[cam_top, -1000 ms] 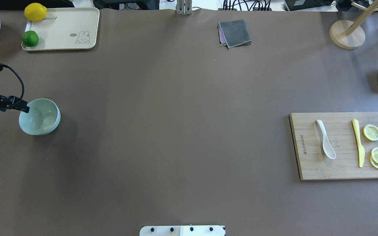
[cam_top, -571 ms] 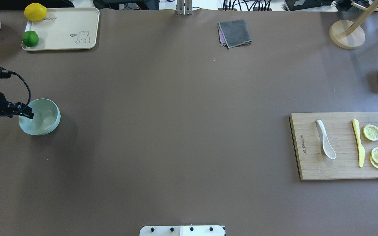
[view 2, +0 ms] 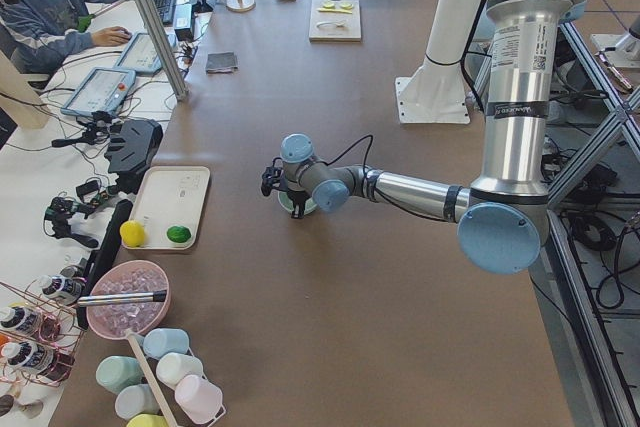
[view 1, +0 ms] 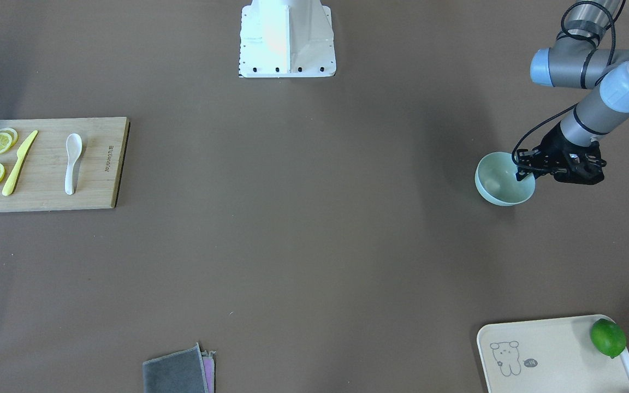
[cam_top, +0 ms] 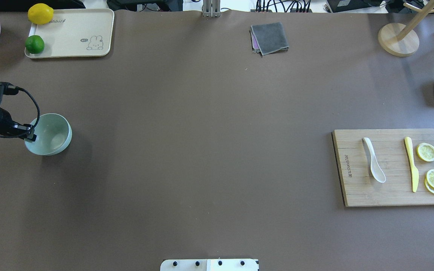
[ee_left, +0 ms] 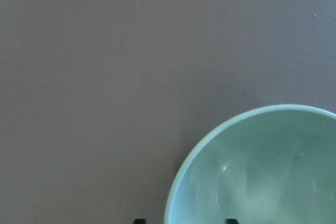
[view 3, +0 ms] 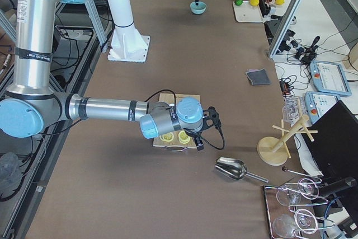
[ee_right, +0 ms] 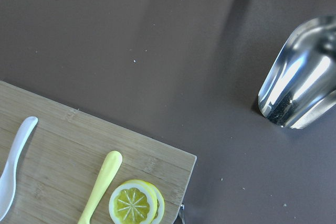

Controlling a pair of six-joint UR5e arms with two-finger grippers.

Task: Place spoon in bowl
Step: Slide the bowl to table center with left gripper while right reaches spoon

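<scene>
Left gripper (cam_top: 31, 135) sits at the bowl's (cam_top: 53, 133) rim, on the side facing the table's (cam_top: 217, 150) left edge. My wrist camera shows one finger outside the wall and one inside, with a gap around the thin rim, so I read the jaws as spread and not yet pinching. Right gripper (view 3: 199, 141) hangs just past the cutting board (cam_top: 394, 192) by the right edge. Only the side camera catches it, so I can't tell whether its jaws are apart or closed.

Nothing is delivered yet. The spoon (cam_top: 374, 162) lies flat on the board, alone on its left half. The yellow knife (cam_top: 411, 165) and lemon slices (cam_top: 427, 152) lie further toward the right edge. Spoon and bowl are well apart, at opposite ends of the table.

I judge we're on the bowl grab. Next I need a firm close on that rim, then a carry toward the middle without tipping.

The spoon is glossy white with a short thick handle, its oval scoop pointing toward the robot's edge. It looks slippery, so I'd grip it across the handle. The bowl is pale mint, upright, deep and empty.
</scene>
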